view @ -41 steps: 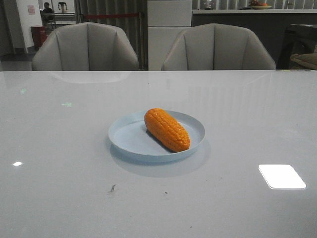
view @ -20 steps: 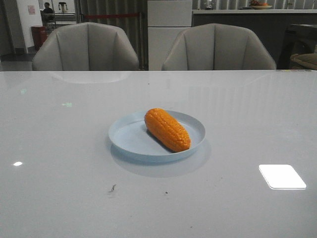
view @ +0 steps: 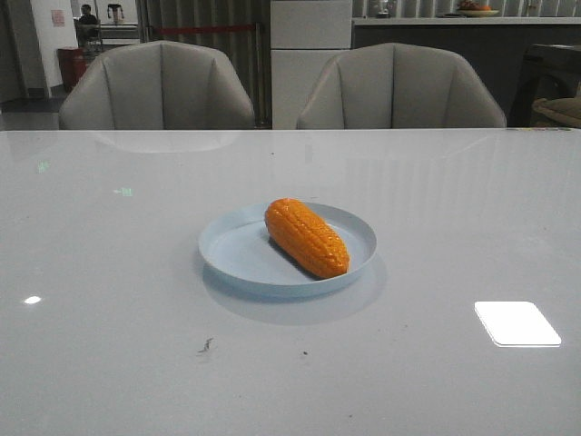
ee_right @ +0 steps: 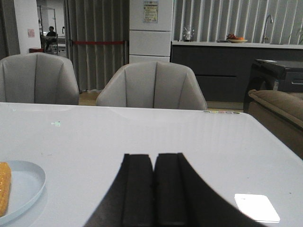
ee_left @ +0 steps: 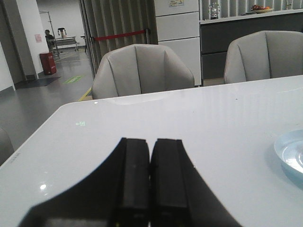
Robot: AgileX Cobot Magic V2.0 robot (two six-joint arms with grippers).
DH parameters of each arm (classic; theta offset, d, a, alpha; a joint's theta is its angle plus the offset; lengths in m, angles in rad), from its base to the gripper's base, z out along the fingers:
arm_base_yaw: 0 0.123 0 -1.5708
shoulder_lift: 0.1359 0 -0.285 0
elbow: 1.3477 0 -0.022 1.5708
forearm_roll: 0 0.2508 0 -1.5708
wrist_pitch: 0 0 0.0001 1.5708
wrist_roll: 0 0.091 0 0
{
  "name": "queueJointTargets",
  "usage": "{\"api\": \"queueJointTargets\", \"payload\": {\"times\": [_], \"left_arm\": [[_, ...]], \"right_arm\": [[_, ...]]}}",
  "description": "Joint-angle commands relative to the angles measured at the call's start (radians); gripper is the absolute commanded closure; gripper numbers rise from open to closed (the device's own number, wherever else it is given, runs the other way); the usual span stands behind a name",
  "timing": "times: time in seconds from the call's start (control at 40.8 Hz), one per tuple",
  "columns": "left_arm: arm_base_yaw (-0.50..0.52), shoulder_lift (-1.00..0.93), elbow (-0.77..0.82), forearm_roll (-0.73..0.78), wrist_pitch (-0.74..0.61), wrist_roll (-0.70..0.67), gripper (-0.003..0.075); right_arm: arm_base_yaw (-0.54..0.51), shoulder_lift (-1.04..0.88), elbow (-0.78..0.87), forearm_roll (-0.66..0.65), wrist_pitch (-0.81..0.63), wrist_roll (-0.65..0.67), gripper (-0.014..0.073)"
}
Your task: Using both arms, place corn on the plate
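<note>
The orange corn (view: 307, 237) lies on the pale-blue plate (view: 236, 250) in the middle of the table, slanted from back left to front right. Neither arm shows in the front view. My left gripper (ee_left: 151, 142) is shut and empty, over the table well to the left of the plate, whose rim (ee_left: 289, 156) shows at the edge of the left wrist view. My right gripper (ee_right: 154, 157) is shut and empty, to the right of the plate (ee_right: 23, 189). A sliver of the corn (ee_right: 4, 187) shows in the right wrist view.
The white glossy table (view: 109, 272) has a flat white square thing at the front right. Two grey chairs (view: 156, 86) (view: 399, 86) stand behind its far edge. A dark counter and a sofa (ee_right: 279, 106) are at the right.
</note>
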Motion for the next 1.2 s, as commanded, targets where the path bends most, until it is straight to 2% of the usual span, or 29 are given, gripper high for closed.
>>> {"api": "queueJointTargets", "payload": {"times": [0.0, 0.098, 0.368, 0.613, 0.735, 0.858, 1.176], "left_arm": [[0.0, -0.016, 0.039, -0.009, -0.083, -0.007, 0.0624], [0.0, -0.016, 0.039, -0.009, -0.083, -0.007, 0.0624], [0.0, -0.016, 0.039, -0.009, -0.083, -0.007, 0.0624], [0.0, -0.016, 0.039, -0.009, -0.083, -0.007, 0.0624], [0.0, -0.016, 0.039, -0.009, -0.083, -0.007, 0.0624], [0.0, -0.016, 0.039, -0.009, -0.083, -0.007, 0.0624], [0.0, -0.016, 0.039, -0.009, -0.083, -0.007, 0.0624]], "right_arm": [[-0.003, -0.069, -0.021, 0.002, 0.019, 0.0, 0.0537], [0.01, -0.064, -0.021, 0.002, 0.056, 0.0, 0.0537], [0.132, -0.065, -0.021, 0.011, 0.116, 0.0, 0.0537], [0.132, -0.064, -0.021, 0.018, 0.116, 0.0, 0.0537], [0.129, -0.064, -0.021, 0.131, 0.116, -0.029, 0.0537], [0.13, -0.064, -0.021, 0.141, 0.131, -0.081, 0.0537], [0.068, -0.064, -0.021, 0.193, 0.181, -0.082, 0.0537]]}}
